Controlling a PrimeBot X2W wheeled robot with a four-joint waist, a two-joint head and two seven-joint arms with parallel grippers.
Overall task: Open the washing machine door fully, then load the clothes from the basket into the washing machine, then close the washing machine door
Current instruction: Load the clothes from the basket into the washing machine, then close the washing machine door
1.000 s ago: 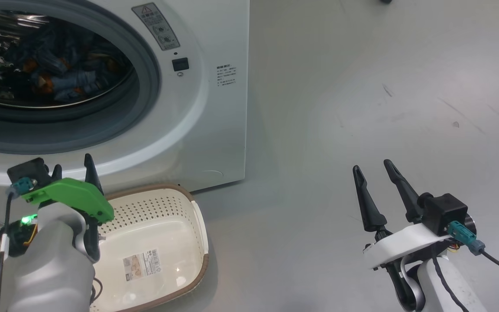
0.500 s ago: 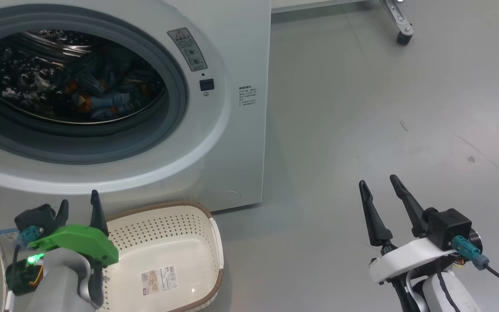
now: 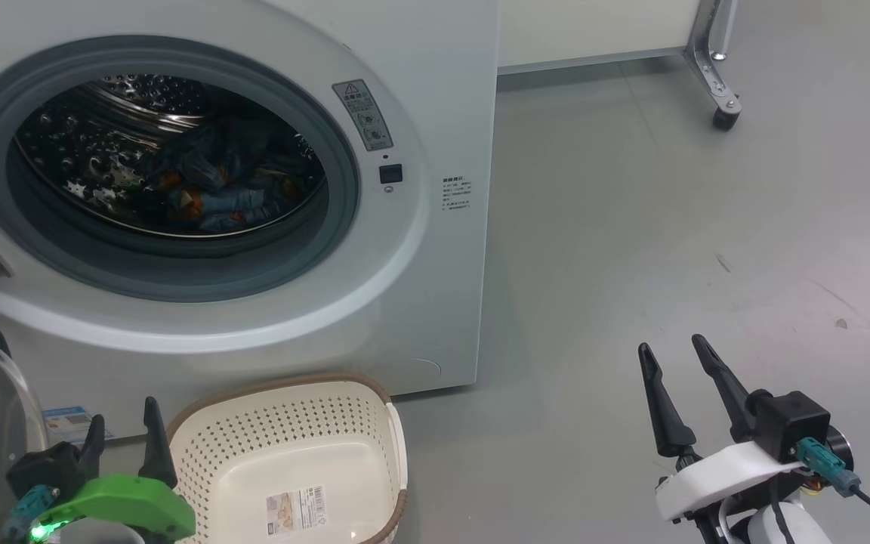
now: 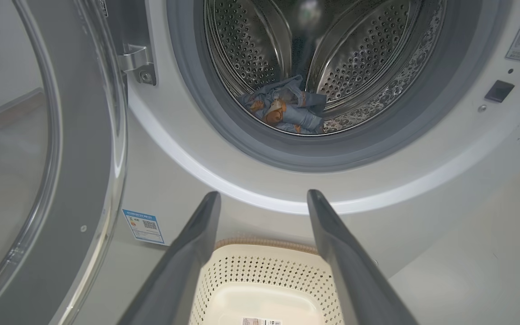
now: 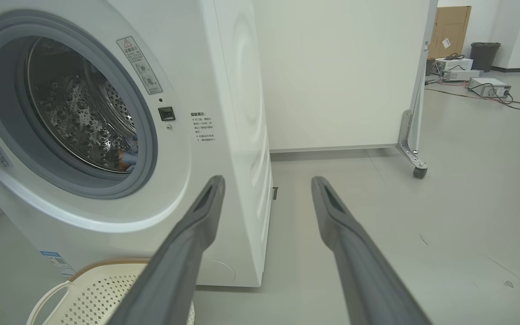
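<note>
Okay: clothes sit in the drum near its front lip, empty basket on the floor by the washer, left tool and right tool spread, empty; swinging the door shut may pinch fabric or clip the basket.

head view looks steeply down from above at the washing machine front and the basket on the floor; left wrist view sits low and close, facing into the drum; right wrist view, low and further right, takes the front obliquely; all three share drum and basket
</note>
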